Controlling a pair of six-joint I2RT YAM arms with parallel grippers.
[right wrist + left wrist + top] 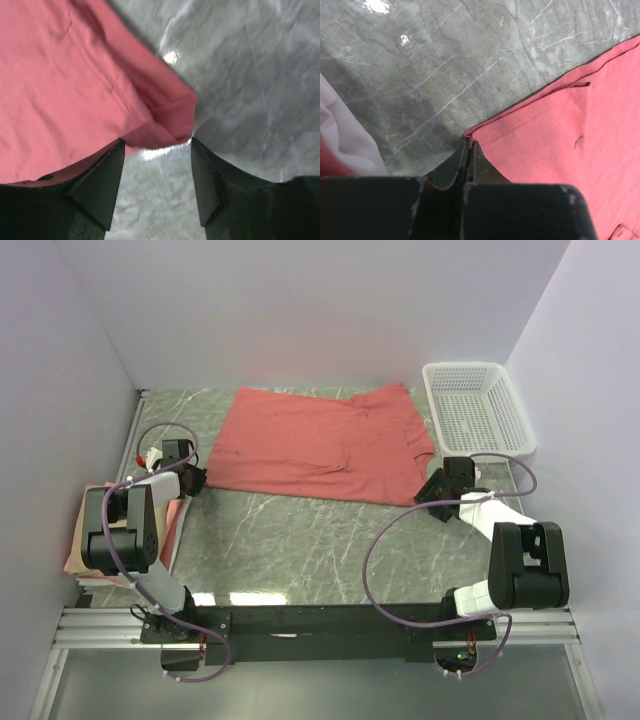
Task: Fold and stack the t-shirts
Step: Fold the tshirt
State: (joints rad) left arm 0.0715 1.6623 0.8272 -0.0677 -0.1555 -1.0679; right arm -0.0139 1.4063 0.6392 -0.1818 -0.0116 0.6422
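Observation:
A salmon-red t-shirt (320,445) lies spread flat at the back of the marble table. My left gripper (195,480) sits at its near left corner, shut on the hem corner (468,142), and a sliver of red cloth shows between the closed fingers. At the shirt's near right corner my right gripper (435,490) stands open. The folded corner (170,115) hangs just ahead of the gap between its fingertips (156,150), not pinched. Folded tan (80,530) and pink (172,525) t-shirts lie stacked at the left edge, partly hidden by my left arm.
A white mesh basket (478,410) stands at the back right, close to the shirt's right sleeve. Walls close in the table on the left, back and right. Bare marble (300,540) stretches between the shirt and the arm bases.

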